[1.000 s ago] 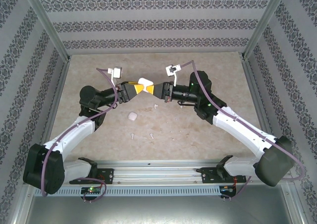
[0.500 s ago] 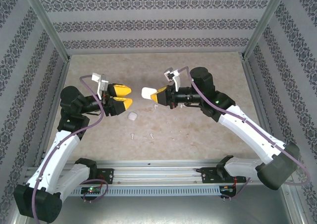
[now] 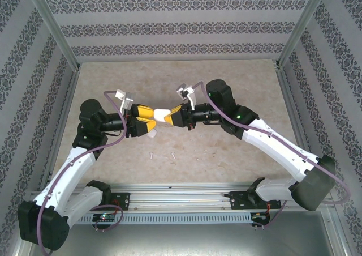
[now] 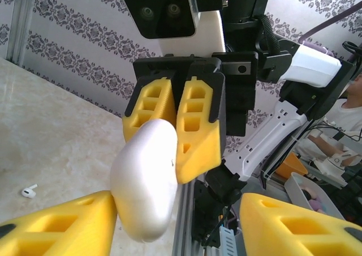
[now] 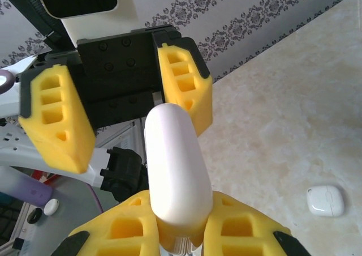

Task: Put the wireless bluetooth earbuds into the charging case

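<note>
Right claw: my right claw is clamped on one end of the white case and holds it in the air above the tabletop.
Left claw: my left claw stands apart, a finger on either side of the case's free end. One is just beside the shell, the other well clear.
Earbuds: two earbuds lie near each other on the tabletop, between the claws and my bases.
Second case: a second case lies flat on the tabletop.
</note>
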{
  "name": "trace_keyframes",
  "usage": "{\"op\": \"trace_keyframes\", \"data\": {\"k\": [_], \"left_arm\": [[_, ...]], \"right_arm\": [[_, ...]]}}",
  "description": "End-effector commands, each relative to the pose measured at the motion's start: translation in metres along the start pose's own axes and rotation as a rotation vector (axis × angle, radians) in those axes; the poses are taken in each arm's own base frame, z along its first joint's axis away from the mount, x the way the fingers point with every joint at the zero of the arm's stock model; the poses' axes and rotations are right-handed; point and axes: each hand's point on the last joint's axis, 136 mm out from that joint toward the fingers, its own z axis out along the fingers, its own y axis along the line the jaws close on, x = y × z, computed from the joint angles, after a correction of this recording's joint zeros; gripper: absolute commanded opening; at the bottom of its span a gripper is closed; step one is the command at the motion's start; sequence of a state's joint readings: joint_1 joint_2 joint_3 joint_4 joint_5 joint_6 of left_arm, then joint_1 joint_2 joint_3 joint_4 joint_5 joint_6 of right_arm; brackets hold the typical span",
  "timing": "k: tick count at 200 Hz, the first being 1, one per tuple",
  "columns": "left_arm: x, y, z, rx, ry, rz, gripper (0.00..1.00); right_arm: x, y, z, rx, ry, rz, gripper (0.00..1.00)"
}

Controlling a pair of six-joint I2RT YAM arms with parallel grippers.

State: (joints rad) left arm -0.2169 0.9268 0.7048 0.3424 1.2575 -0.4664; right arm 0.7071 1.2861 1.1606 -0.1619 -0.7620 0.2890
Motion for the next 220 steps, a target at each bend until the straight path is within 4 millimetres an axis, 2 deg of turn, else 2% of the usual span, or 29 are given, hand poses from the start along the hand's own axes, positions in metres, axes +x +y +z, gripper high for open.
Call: {"op": "trace_keyframes", "data": {"k": [1, 29, 79, 90, 114, 129, 157, 180, 198, 220], "left_arm": [[0.005, -0.013, 0.004, 0.067, 0.019, 0.049, 0.57], [0.008, -0.011, 0.006, 0.071, 0.019, 0.042, 0.5], [0.008, -0.008, 0.007, 0.073, 0.013, 0.026, 0.24], [0.007, -0.009, 0.007, 0.08, 0.011, 0.019, 0.24], [0.005, -0.01, 0.007, 0.081, -0.007, 0.02, 0.35], [0.005, -0.009, 0.007, 0.075, -0.014, 0.014, 0.36], [0.003, -0.004, 0.009, 0.072, -0.014, -0.028, 0.25], [0.002, -0.002, 0.01, 0.078, -0.026, -0.034, 0.11], [0.004, 0.002, 0.01, 0.068, -0.03, -0.036, 0.01], [0.009, 0.005, 0.009, 0.057, -0.032, -0.017, 0.0]], "right_arm": [[-0.013, 0.011, 0.004, -0.039, -0.04, -0.052, 0.07], [-0.013, 0.011, 0.007, -0.044, -0.042, -0.046, 0.07], [-0.01, 0.01, 0.011, -0.045, -0.033, -0.039, 0.08], [-0.008, 0.01, 0.012, -0.049, -0.025, -0.034, 0.08], [-0.006, 0.011, 0.013, -0.054, -0.021, -0.034, 0.07], [-0.005, 0.011, 0.012, -0.054, -0.019, -0.033, 0.07], [-0.002, 0.011, 0.012, -0.056, -0.017, -0.029, 0.07], [0.0, 0.009, 0.014, -0.055, -0.002, -0.032, 0.08], [0.001, 0.005, 0.016, -0.039, 0.006, -0.027, 0.13], [-0.002, -0.002, 0.016, -0.006, -0.009, -0.014, 0.34]]}}
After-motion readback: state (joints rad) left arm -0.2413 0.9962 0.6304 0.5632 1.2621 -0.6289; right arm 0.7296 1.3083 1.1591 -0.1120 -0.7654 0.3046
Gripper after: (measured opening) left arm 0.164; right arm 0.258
